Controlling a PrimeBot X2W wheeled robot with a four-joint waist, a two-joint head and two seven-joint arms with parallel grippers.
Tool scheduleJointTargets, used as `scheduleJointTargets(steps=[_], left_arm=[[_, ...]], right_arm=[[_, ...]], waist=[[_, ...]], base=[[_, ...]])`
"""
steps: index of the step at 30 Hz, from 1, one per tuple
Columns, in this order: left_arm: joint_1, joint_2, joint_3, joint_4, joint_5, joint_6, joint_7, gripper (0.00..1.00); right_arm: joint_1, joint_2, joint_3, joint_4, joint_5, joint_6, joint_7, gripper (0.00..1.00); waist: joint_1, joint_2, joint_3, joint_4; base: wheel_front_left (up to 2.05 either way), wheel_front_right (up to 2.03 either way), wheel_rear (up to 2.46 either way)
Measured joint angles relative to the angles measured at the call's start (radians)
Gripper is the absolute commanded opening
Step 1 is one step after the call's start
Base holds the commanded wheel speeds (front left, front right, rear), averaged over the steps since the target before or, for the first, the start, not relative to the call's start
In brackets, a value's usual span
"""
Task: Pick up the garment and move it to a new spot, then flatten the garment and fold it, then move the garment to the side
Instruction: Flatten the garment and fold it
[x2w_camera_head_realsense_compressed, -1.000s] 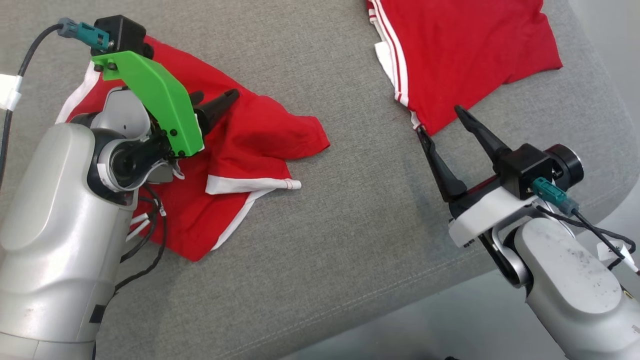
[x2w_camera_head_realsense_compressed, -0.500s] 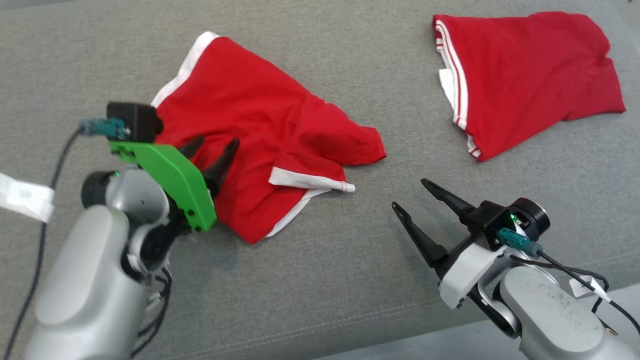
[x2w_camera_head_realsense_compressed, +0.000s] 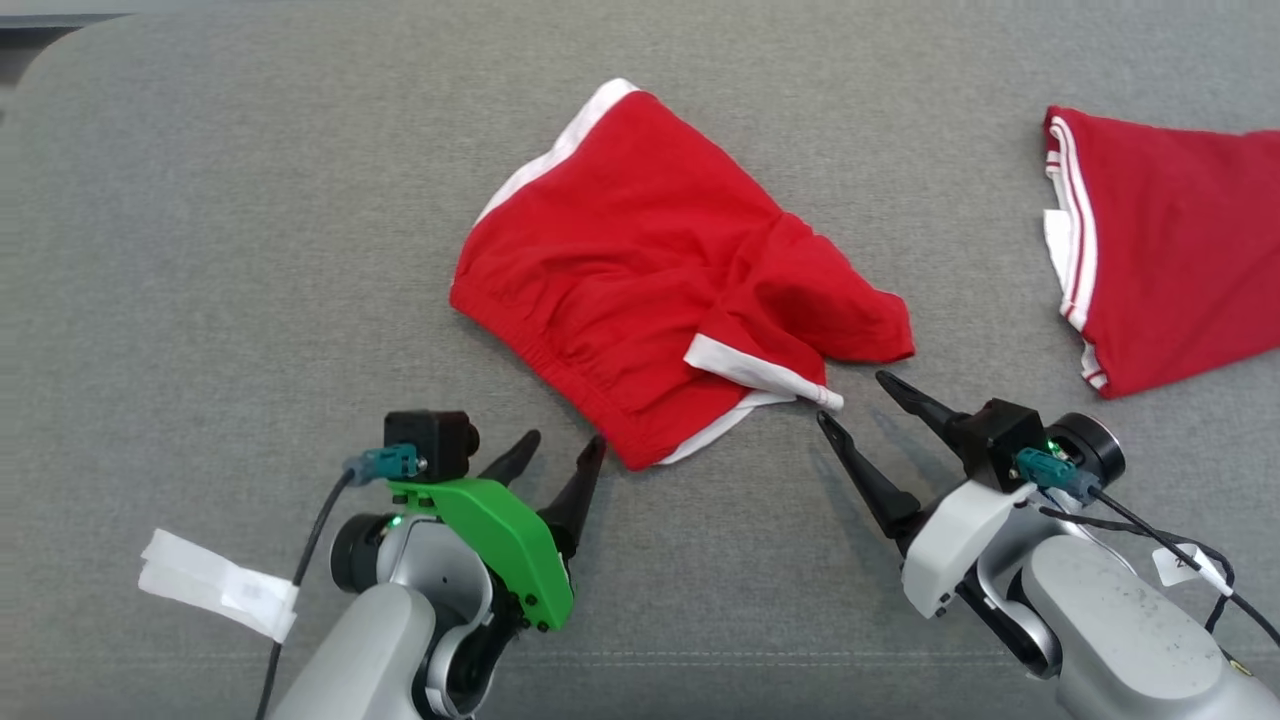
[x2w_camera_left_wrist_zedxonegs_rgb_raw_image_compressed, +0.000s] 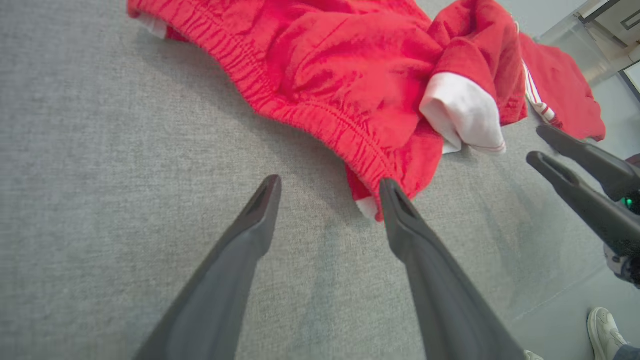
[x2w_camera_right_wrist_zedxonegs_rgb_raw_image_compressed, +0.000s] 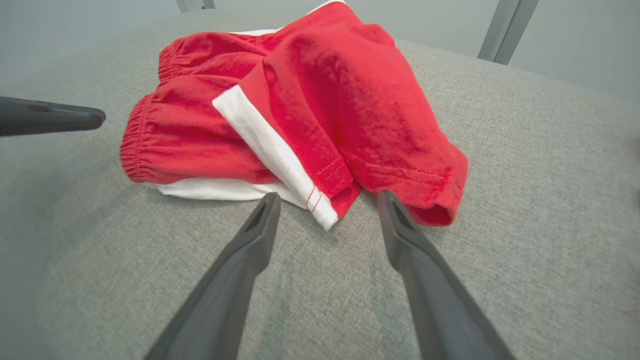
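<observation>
Two red garments lay on the grey fabric tabletop (x2w_camera_head_realsense_compressed: 250, 250): crumpled shorts (x2w_camera_head_realsense_compressed: 620, 260) with white trim at the middle, and a second garment (x2w_camera_head_realsense_compressed: 1170, 240) well apart at the right, cut off by the head view's edge. Two grippers hovered at the shorts' near edge, both with jaws spread and holding nothing. The left gripper (x2w_camera_head_realsense_compressed: 563, 440) stood just beside the waistband corner; whether one finger touched it was hard to tell. The right gripper (x2w_camera_head_realsense_compressed: 852, 398) pointed at the white hem end. One shoe (x2w_camera_left_wrist_zedxonegs_rgb_raw_image_compressed: 602, 327), partly cut off, showed in the left wrist view's corner.
</observation>
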Motion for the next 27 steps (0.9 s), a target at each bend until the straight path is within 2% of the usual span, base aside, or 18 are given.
scheduleJointTargets(steps=[6,10,15,27], left_arm=[[0.043,-0.001,-0.034,0.036,-0.015,-0.011,-0.018,1.00],[0.048,-0.001,-0.050,0.046,-0.023,-0.028,-0.032,1.00],[0.048,-0.002,-0.065,0.056,-0.022,-0.053,-0.054,1.00],[0.021,-0.007,-0.088,0.068,-0.001,-0.072,-0.103,1.00]], right_arm=[[0.014,0.004,0.001,0.040,0.029,0.006,0.023,1.00],[0.014,0.011,0.004,0.058,0.036,0.013,0.032,1.00],[0.013,0.011,0.001,0.072,0.037,0.013,0.035,1.00],[-0.019,0.011,-0.018,0.117,0.046,0.013,0.045,1.00]], waist=[[0.0000,0.0000,-0.023,0.070],[0.0000,0.0000,-0.036,0.091],[0.0000,0.0000,-0.035,0.092],[0.0000,0.0000,-0.010,0.076]], base=[[0.00,0.00,0.00],[0.00,0.00,0.00],[0.00,0.00,0.00],[0.00,0.00,0.00]])
